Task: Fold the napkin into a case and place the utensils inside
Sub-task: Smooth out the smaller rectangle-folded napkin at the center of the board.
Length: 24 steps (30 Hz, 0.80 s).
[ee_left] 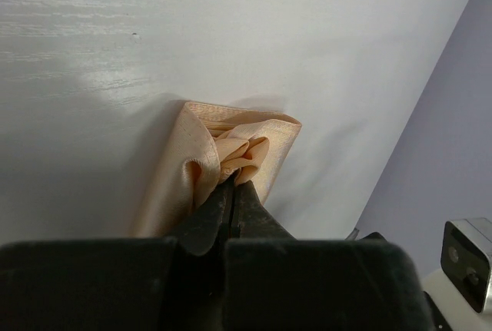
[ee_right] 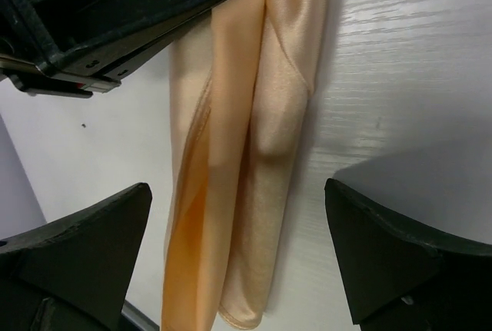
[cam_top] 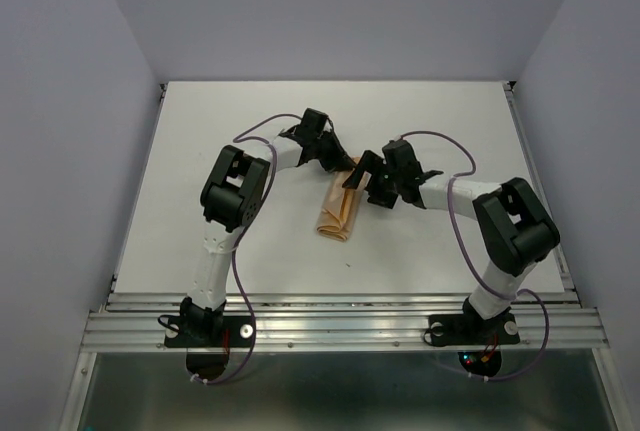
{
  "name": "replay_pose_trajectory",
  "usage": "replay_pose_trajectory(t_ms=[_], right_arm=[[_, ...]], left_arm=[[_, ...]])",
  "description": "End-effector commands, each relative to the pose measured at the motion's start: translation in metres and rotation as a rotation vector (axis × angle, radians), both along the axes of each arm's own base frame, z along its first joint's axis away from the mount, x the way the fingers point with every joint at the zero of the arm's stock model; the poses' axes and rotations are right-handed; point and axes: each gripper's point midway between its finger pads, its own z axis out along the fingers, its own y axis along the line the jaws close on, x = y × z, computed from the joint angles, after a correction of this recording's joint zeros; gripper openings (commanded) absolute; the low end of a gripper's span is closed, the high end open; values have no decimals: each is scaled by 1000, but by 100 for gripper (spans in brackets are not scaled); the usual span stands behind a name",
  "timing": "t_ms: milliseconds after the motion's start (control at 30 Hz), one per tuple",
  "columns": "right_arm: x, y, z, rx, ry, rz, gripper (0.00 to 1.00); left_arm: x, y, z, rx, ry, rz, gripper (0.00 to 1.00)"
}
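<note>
The peach-orange napkin point(cam_top: 338, 219) lies on the white table as a narrow, oblong folded case. In the left wrist view my left gripper point(ee_left: 234, 183) is shut on a bunched fold at the far end of the napkin point(ee_left: 192, 154). In the top view the left gripper point(cam_top: 347, 164) sits at the cloth's far end. My right gripper point(ee_right: 238, 258) stands wide open, straddling the napkin point(ee_right: 265, 162) with a finger on each side and touching nothing. It is also in the top view, where the right gripper point(cam_top: 362, 183) hovers beside the left one. A rounded bulge shows under the cloth. The utensils are hidden or out of view.
The white table point(cam_top: 200, 151) is bordered by lavender walls at the back and sides, with a metal rail point(cam_top: 340, 326) along the near edge. The left gripper's black body point(ee_right: 115, 16) fills the top left corner of the right wrist view.
</note>
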Motion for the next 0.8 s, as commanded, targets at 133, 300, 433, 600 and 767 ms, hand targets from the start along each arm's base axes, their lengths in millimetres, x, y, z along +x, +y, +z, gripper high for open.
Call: replay_pose_trajectory(t_ms=[133,300,433,600,767], right_arm=[[-4,25,-3,127,-1,56,100],[-11,31,-15,85,28,67,99],[-13,22,-27,45,54,27,83],[-15,14,-33,23,62,-17,57],[-15,13,-37,17,70,-23,32]], left_arm=[[-14,8,-18,79,28,-3,0],[-13,7,-17,75,29,0,0],[-13,7,-17,75,29,0,0],[-12,8,-15,78,23,-1,0],[-11,9,-7,89,-2,-2,0]])
